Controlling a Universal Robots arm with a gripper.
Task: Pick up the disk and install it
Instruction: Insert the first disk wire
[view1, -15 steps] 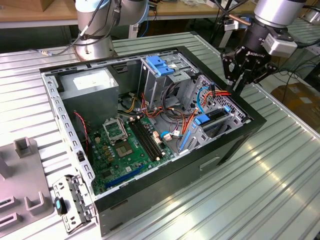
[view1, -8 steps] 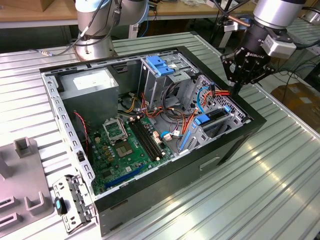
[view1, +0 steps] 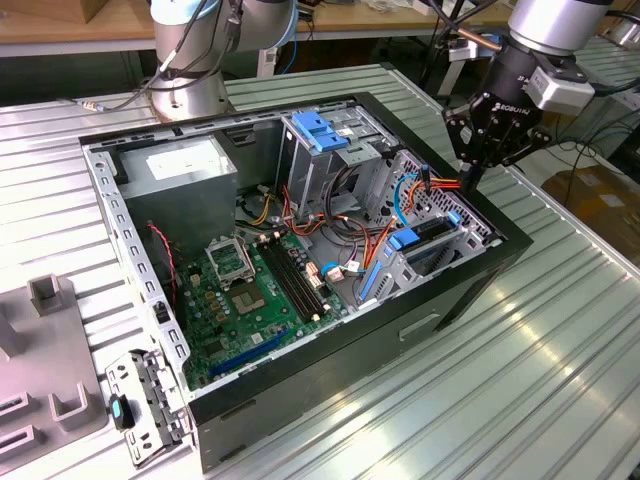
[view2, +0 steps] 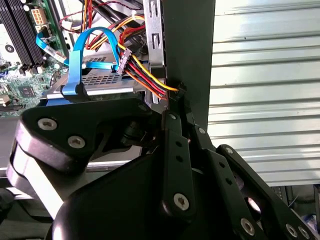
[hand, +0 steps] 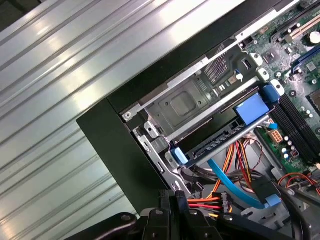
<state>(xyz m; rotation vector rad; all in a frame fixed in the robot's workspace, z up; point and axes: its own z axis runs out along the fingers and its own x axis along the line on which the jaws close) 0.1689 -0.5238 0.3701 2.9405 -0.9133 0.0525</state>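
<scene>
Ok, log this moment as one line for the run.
gripper: at case edge, over multicolour power cable | disk: in blue-framed carrier inside drive bay | computer case: open on table

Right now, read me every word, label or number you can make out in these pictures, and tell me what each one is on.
White lettering on the pincer body: too small to read.
White sticker on the power supply box: print too small to read.
Motherboard markings: too small to read.
Nothing else legible.

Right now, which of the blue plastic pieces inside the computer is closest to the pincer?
The small blue tab at the case's edge, directly below the pincer. The big blue cage top sits further inside the case.
</scene>
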